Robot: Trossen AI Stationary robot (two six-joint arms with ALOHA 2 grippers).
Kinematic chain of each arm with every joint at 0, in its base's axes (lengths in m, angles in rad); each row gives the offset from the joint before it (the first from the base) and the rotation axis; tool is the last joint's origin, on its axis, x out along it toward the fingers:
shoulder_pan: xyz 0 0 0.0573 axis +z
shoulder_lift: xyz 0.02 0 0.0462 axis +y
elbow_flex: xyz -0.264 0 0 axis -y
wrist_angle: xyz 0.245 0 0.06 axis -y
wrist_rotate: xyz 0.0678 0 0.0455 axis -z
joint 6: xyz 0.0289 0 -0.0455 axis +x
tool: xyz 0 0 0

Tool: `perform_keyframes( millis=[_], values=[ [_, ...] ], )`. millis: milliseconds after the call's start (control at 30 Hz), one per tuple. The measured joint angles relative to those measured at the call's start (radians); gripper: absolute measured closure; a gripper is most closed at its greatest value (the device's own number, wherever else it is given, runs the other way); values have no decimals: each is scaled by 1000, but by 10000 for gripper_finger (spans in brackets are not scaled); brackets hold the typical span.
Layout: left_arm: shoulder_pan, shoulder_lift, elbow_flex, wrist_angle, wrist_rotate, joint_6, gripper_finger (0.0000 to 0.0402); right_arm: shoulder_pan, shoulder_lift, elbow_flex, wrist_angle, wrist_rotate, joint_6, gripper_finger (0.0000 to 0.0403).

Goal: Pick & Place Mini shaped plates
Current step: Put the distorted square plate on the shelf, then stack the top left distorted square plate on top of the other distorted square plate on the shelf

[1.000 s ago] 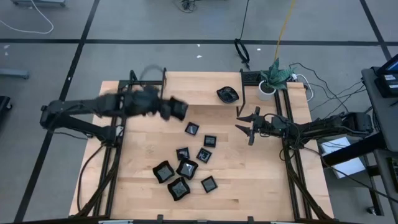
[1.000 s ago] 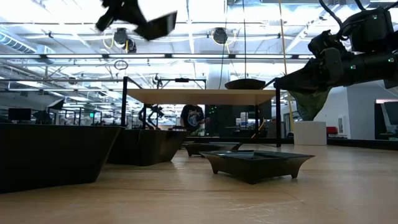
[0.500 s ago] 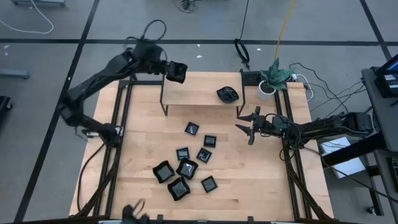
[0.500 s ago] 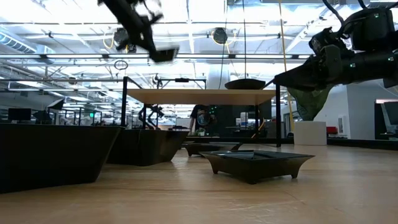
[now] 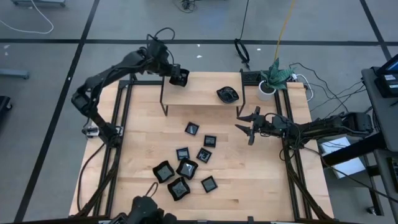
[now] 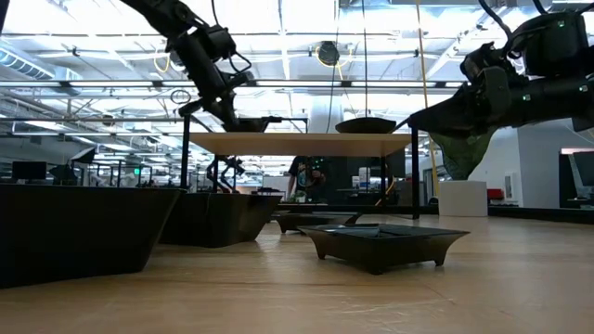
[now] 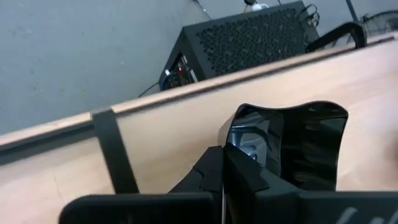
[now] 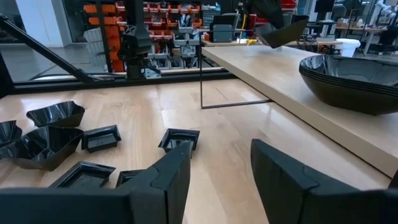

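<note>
Left tool (image 5: 179, 77) sits at the upper left of the high view, over the left end of the raised wooden shelf (image 5: 205, 93). Its fingers are clamped on the rim of one glossy black plate (image 7: 298, 146); the left wrist view shows the plate directly ahead of the fingers, just above the shelf surface. Contact between plate and shelf cannot be determined.

A stack of roundish plates (image 5: 227, 94) rests on the shelf's right part, upper centre of the high view, well apart from the left tool.

Remaining plates lie on the tabletop (image 5: 249, 174) in a loose cluster (image 5: 186, 165) at lower centre of the high view, well apart from both tools. The low view shows several plates (image 6: 382, 243) in the near foreground.

Right tool (image 5: 247, 127) hangs right of centre in the high view, above the tabletop beside the shelf's right leg. Its fingers (image 8: 283, 171) stand apart and hold nothing; the cluster lies ahead of it.

A potted plant (image 5: 272, 79) stands at the tabletop's upper right corner.
</note>
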Motion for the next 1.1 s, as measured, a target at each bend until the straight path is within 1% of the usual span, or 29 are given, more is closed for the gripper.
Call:
perform_keyframes(
  millis=[67,167,433,600,767,867,933,1000,1100],
  values=[
    [-7,0,0,-15,-2,4,398,0,0,0,-2,0,0,245],
    [-12,0,1,-50,-45,-2,393,0,0,0,-12,0,0,245],
    [-30,0,1,-105,-45,24,337,0,0,0,-16,0,4,245],
    [-54,-10,1,-101,-45,104,294,0,0,0,-16,0,10,245],
    [-70,-95,2,-95,-75,164,253,0,0,0,-18,0,10,245],
    [-82,-178,2,-103,-66,193,238,0,0,0,-18,0,10,245],
    [-108,-242,2,-128,-29,205,232,0,0,0,-18,0,9,245],
    [-152,-301,2,-174,32,212,229,0,0,0,-18,0,9,245],
    [-265,-369,2,-253,110,235,233,0,0,0,-18,0,8,245]
  ],
)
